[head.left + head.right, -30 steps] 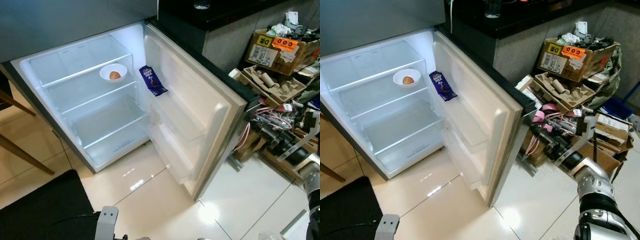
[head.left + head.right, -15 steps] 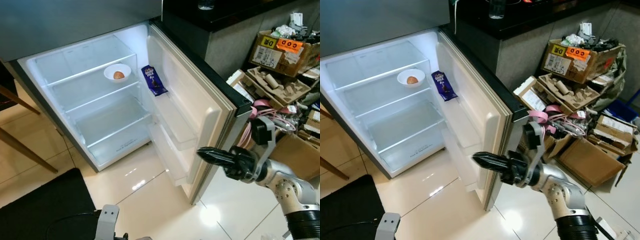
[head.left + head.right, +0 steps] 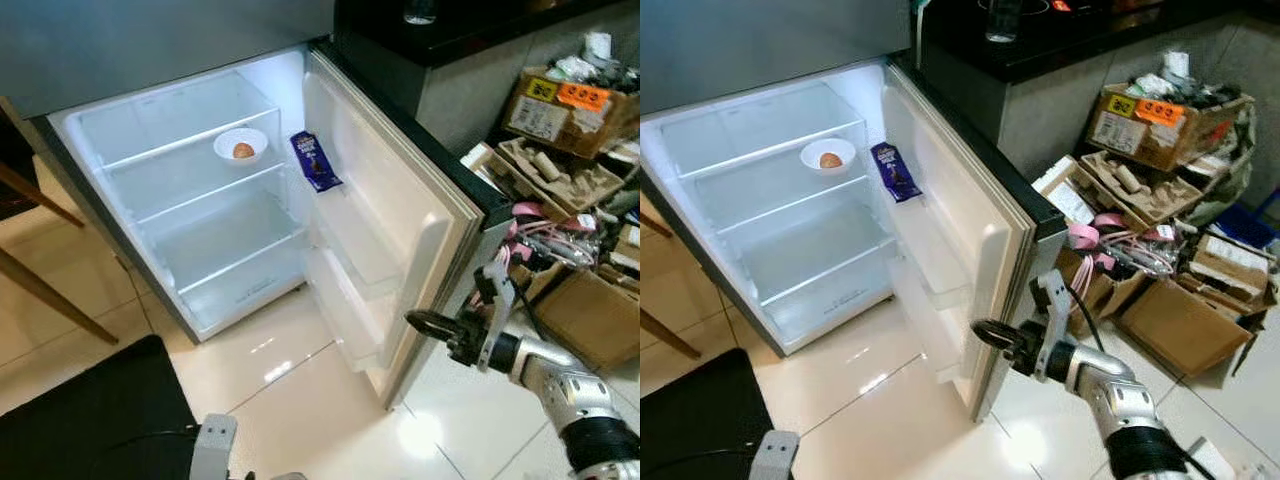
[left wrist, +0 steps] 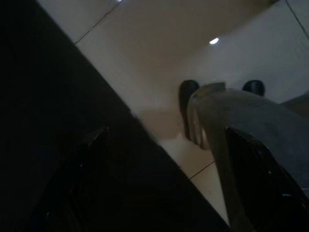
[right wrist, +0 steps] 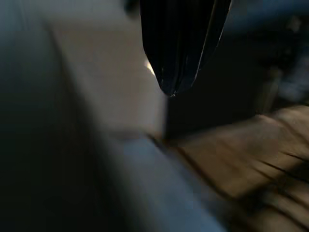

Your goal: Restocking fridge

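Left eye view shows the fridge point(image 3: 180, 200) open, with only a bowl holding an egg point(image 3: 241, 146) on the upper shelf and a purple chocolate bar point(image 3: 315, 162) in the top door rack, so restocking looks barely begun. The right gripper point(image 3: 420, 321), fingers together and carrying nothing, reaches at the outer edge of the door point(image 3: 440, 240); the left gripper point(image 4: 159, 179) hangs open above the floor.

Glossy tile floor point(image 3: 300, 370), smooth white plastic fridge door point(image 3: 380, 215) lining, and rough brown cardboard boxes point(image 3: 560, 100).
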`<state>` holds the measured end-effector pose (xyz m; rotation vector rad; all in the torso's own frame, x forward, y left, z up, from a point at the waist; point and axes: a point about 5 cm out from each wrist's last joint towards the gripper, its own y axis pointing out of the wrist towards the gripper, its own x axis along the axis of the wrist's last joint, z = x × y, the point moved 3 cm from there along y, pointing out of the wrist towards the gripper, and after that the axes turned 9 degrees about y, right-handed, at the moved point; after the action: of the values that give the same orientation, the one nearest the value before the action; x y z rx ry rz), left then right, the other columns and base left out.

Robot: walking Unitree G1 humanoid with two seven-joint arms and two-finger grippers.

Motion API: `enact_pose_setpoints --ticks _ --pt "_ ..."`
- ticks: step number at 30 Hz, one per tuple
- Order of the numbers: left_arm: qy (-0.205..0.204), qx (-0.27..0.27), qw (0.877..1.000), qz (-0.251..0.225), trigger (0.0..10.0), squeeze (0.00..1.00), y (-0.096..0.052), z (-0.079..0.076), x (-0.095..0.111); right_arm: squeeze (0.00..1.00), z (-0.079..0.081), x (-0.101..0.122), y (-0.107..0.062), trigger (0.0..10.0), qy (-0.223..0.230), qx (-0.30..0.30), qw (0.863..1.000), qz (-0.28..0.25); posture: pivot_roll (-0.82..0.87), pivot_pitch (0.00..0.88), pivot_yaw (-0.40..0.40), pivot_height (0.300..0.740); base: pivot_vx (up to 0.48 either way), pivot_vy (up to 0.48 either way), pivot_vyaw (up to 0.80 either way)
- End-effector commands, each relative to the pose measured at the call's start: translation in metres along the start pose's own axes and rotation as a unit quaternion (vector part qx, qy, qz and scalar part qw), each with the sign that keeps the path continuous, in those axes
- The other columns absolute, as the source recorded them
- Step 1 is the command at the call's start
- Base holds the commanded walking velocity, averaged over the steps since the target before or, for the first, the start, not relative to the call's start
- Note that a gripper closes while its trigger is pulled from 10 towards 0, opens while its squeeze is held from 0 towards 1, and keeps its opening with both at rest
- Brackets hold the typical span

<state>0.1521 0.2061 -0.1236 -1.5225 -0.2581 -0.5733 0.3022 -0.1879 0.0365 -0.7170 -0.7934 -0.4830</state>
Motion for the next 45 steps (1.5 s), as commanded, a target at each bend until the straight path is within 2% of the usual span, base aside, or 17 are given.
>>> enact_pose_setpoints --ticks 1,3,7,12,15,18,22,28,29,33,34,35,36,37,39,43,45 --pt "0.002 -0.001 1.000 0.013 10.0 0.00 -0.002 0.001 -0.008 0.00 -0.017 -0.008 -0.007 10.0 -0.002 -0.060 0.998 0.024 -0.02 0.094 0.010 0.740 0.000 0.000 0.00" --pt "0.003 -0.002 1.000 0.015 10.0 0.00 -0.002 0.000 -0.010 0.00 -0.043 -0.006 -0.017 10.0 -0.015 -0.153 0.988 0.032 -0.02 0.095 0.011 0.740 0.000 0.000 0.00" --pt "0.003 -0.002 1.000 0.016 10.0 0.00 -0.002 0.000 -0.011 0.00 -0.070 0.013 -0.031 10.0 -0.027 -0.266 0.963 0.000 -0.02 0.097 0.010 0.740 0.000 0.000 0.00" --pt "0.004 -0.001 1.000 0.016 10.0 0.00 -0.002 0.001 -0.011 0.00 -0.077 0.059 -0.037 10.0 -0.061 -0.333 0.937 -0.089 -0.02 0.097 0.011 0.740 0.000 0.000 0.00" --pt "0.004 0.000 1.000 0.016 10.0 0.00 -0.003 0.001 -0.011 0.00 -0.073 0.082 -0.033 10.0 -0.057 -0.332 0.932 -0.137 -0.01 0.098 0.014 0.740 0.000 0.000 0.00" --pt "0.005 0.000 1.000 0.017 10.0 0.00 -0.003 0.002 -0.011 0.00 -0.060 0.108 -0.022 10.0 -0.052 -0.303 0.934 -0.184 -0.01 0.101 0.017 0.740 0.000 0.000 0.00" --pt "0.005 0.001 1.000 0.017 10.0 0.00 -0.003 0.003 -0.012 0.00 -0.050 0.116 -0.009 10.0 -0.055 -0.275 0.941 -0.188 0.00 0.102 0.015 0.740 0.000 0.000 0.00" --pt "0.003 0.003 1.000 0.016 10.0 0.00 -0.003 0.004 -0.012 0.00 -0.016 0.120 0.018 10.0 -0.062 -0.128 0.972 -0.188 0.00 0.102 0.013 0.740 0.000 0.000 0.00" --pt "0.003 0.003 1.000 0.015 10.0 0.00 -0.003 0.004 -0.012 0.00 -0.001 0.117 0.026 10.0 -0.071 -0.058 0.981 -0.173 0.00 0.104 0.017 0.740 0.000 0.000 0.00" --pt "0.004 0.002 1.000 0.015 10.0 0.00 -0.003 0.004 -0.012 0.00 0.025 0.105 0.037 10.0 -0.092 0.058 0.986 -0.128 0.00 0.103 0.017 0.740 0.000 0.000 0.00" --pt "0.004 0.002 1.000 0.015 10.0 0.00 -0.003 0.004 -0.012 0.00 0.045 0.097 0.042 10.0 -0.095 0.138 0.980 -0.103 0.00 0.102 0.018 0.740 0.000 0.000 0.00" --pt "0.004 0.002 1.000 0.015 10.0 0.00 -0.003 0.004 -0.012 0.00 0.045 0.097 0.042 10.0 -0.095 0.138 0.980 -0.103 0.00 0.102 0.018 0.740 0.000 0.000 0.00" --pt "0.005 0.002 1.000 0.015 10.0 0.00 -0.003 0.005 -0.012 0.00 0.075 0.091 0.039 10.0 -0.090 0.250 0.960 -0.084 0.00 0.104 0.021 0.740 0.000 0.000 0.00" --pt "0.005 0.002 1.000 0.015 10.0 0.00 -0.003 0.005 -0.012 0.00 0.075 0.091 0.039 10.0 -0.090 0.250 0.960 -0.084 0.00 0.104 0.021 0.740 0.000 0.000 0.00" --pt "0.005 0.002 1.000 0.015 10.0 0.00 -0.003 0.005 -0.011 0.00 0.124 0.083 0.028 10.0 -0.065 0.410 0.907 -0.070 0.00 0.102 0.017 0.740 0.000 0.000 0.00" --pt "0.006 0.004 1.000 0.014 10.0 0.00 -0.003 0.006 -0.011 0.00 0.115 0.083 0.042 10.0 -0.073 0.371 0.922 -0.087 0.00 0.097 0.020 0.740 0.000 0.000 0.00" --pt "0.007 0.003 1.000 0.014 10.0 0.00 -0.003 0.006 -0.010 0.00 0.077 0.082 0.057 10.0 -0.091 0.219 0.965 -0.109 0.00 0.094 0.021 0.740 0.000 0.000 0.00"
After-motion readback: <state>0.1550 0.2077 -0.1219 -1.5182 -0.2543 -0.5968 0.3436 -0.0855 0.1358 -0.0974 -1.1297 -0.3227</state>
